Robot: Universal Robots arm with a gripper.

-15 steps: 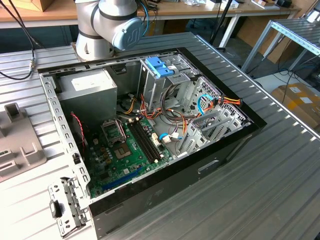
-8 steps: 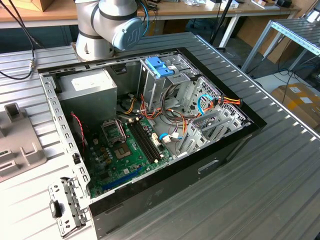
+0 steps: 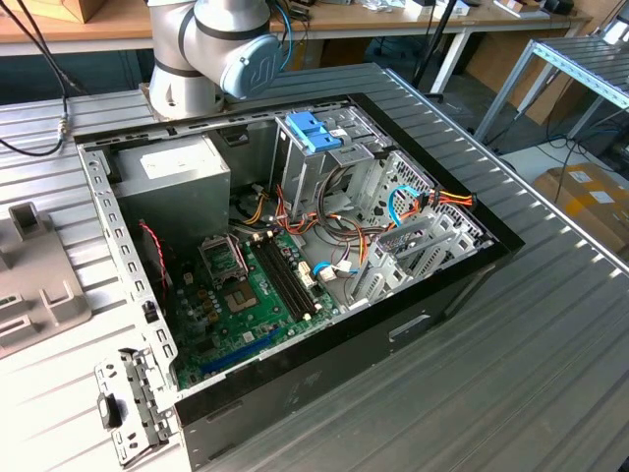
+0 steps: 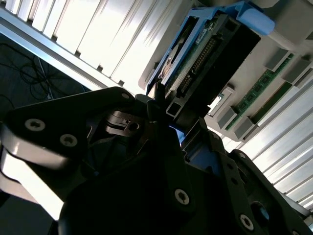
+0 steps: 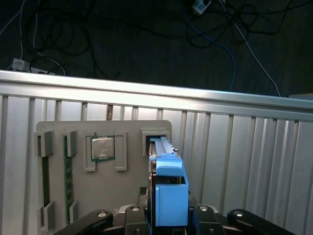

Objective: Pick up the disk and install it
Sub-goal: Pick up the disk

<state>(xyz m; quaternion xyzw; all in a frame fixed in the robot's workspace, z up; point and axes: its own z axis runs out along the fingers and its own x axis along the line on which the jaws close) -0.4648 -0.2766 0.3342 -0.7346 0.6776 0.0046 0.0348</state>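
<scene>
In both wrist views the disk (image 5: 171,191) (image 4: 205,54) hangs on edge above a grey holder plate (image 5: 132,129). Its blue plastic rail faces the first wrist camera, and its connector edge and green board show in the second wrist view. My gripper (image 5: 168,215) (image 4: 166,117) sits right over it. One black finger (image 5: 137,215) lies close against each side of the disk, so the gripper looks shut on it. The disk's lower end is out of the slot, above the holder.
The holder carries a processor chip (image 5: 102,148) and memory sticks (image 5: 45,178). It lies on a ribbed metal table near an edge (image 5: 146,90), with floor cables beyond. The exterior view shows an open computer case (image 3: 295,246) with a blue-topped drive cage (image 3: 314,133) and the arm's base (image 3: 211,49).
</scene>
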